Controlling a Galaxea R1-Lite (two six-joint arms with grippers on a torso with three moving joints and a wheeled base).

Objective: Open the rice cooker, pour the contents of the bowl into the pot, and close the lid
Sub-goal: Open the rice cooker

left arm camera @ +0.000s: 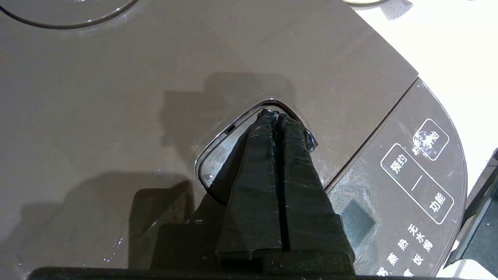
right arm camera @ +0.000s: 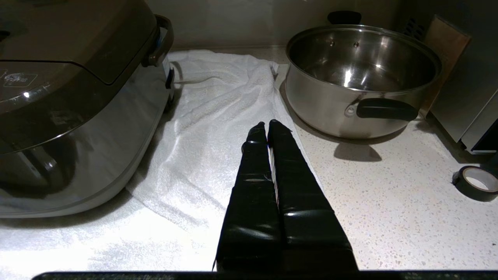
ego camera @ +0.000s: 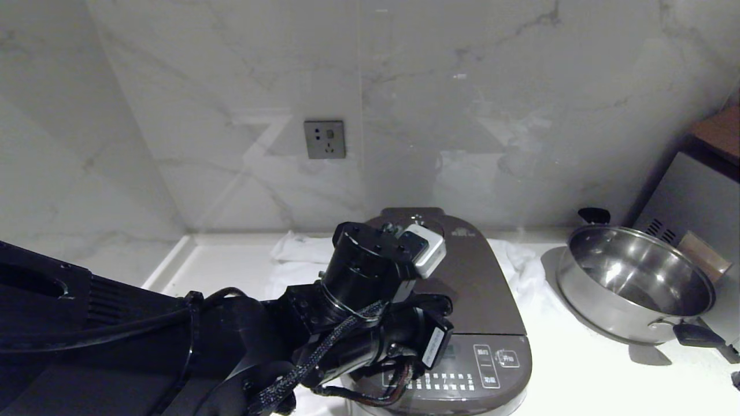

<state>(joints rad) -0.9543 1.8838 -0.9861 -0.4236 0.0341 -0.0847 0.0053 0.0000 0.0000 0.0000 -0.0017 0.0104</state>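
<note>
From the head camera, you see the rice cooker (ego camera: 457,323) standing on a white towel (ego camera: 300,248) on the table (ego camera: 589,370), its lid (ego camera: 468,277) down, your left arm stretched across it and hiding the left tool. A steel pan (ego camera: 633,283) sits to the robot's right of the cooker, apart from it, and a wall socket (ego camera: 325,139) is set in the marble behind. Neither the bowl nor its contents show here, and the pot is out of sight under the closed lid. In the left wrist view, the left tool (left arm camera: 274,113) has its fingers pressed together, empty, with the tips resting in the oblong release button (left arm camera: 218,163) at the lid's front edge, just behind the button panel (left arm camera: 420,182); no other view shows this contact. The step in hand looks like the opening: your next move probably calls for a firm push down on that button until the latch lets go, then pulling clear so the lid can swing up. In the right wrist view, the right tool (right arm camera: 268,128) is likewise closed and empty, hanging low over the towel's edge between cooker and pan. Only this view shows the cooker's glossy side, its carry handle (right arm camera: 159,39) and a roll of tape (right arm camera: 476,182) on the table.
</note>
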